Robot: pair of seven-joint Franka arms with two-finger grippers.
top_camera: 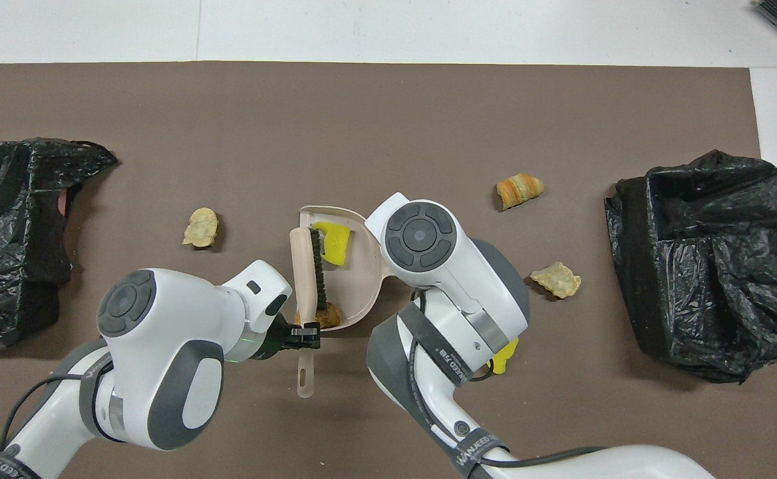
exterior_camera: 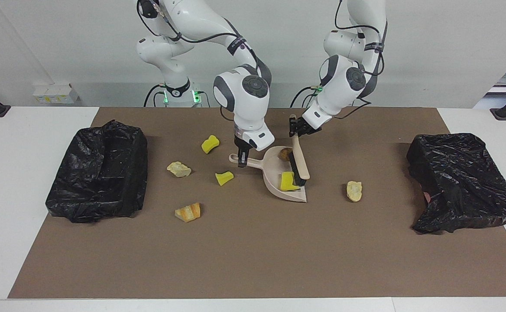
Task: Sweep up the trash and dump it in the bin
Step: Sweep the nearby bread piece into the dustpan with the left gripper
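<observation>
Left end effector clamped on brush handle, bristles resting inside pan. Right end effector shut on pan handle, pan flat on surface. 2 trash bits in pan: yellow chunk, brown chunk. 5 loose on mat. Nearest: tan chunk, off pan's mouth toward left arm's end, within brush arm's reach. Brush long axis parallel to pan's mouth edge, so suited to a sideways sweep. Bins at both ends.
</observation>
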